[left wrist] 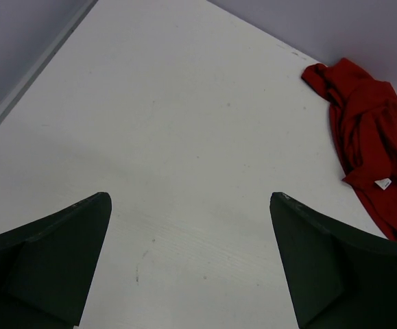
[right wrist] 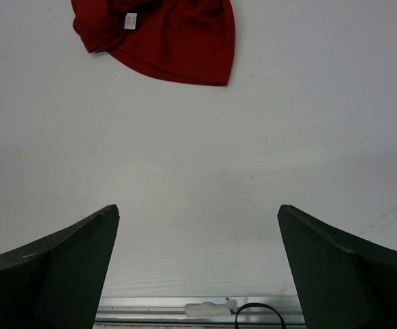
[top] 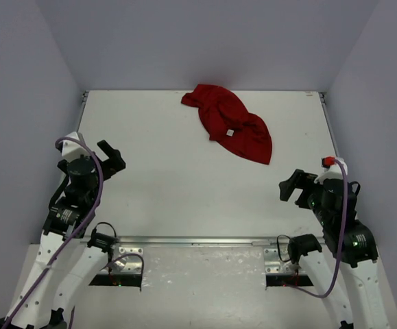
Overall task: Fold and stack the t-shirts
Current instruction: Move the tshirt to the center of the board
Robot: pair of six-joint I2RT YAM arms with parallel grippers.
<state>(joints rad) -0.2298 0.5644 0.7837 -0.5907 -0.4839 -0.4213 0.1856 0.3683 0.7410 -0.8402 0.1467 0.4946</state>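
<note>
Dark red t-shirt (top: 229,123) bunched in a loose heap toward the far edge of the table (top: 157,192), slightly right of centre, not yet spread or folded. Small white tag (top: 230,132) face-up near the middle of the heap. Long axis on a diagonal: narrow end far and to the left, broader end nearer and to the right. No other garment in view.

Right gripper (top: 291,186) over the near right part of the table, fingers wide apart, holding nothing. Broad end of the shirt ahead of it and a little to its left, near but not touching. Left gripper (top: 111,156) at the near left, fingers likewise wide apart and empty. Shirt well apart from it, ahead and off to its right, bare table between.

Right arm judged the nearer, so probably better placed for the near end, with a longer diagonal reach left for the other arm. Flattening likely needed before any fold, given the bunching. Sleeves and hem impossible to tell apart in the heap.
</note>
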